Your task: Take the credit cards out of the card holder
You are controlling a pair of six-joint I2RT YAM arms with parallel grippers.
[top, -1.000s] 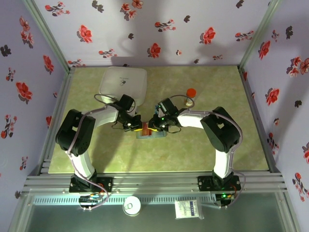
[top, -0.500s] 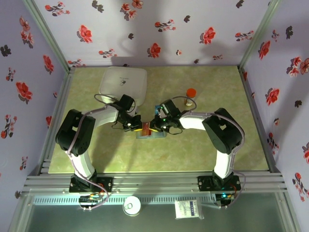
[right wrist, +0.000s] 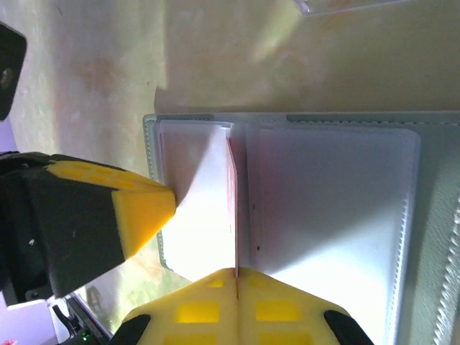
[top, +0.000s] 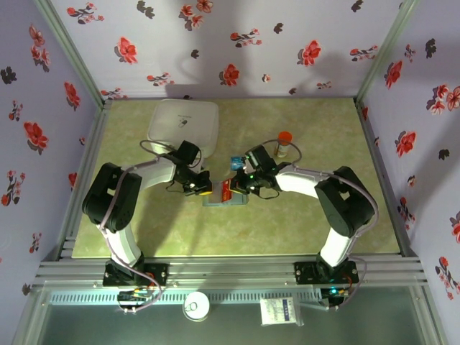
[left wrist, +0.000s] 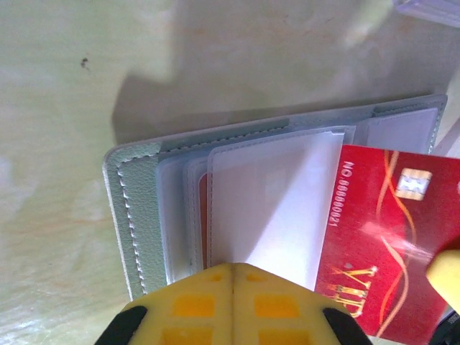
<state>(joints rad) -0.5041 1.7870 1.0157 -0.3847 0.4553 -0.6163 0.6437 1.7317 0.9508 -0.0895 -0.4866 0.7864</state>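
While the closed left tool pins the card holder, right tool clamps red card edge-on.

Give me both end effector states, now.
Left end effector: closed, tips on the card holder.
Right end effector: closed on the red credit card.

left arm, right arm: white links, black joints, grey cables; end effector fingers yellow, black mounts.
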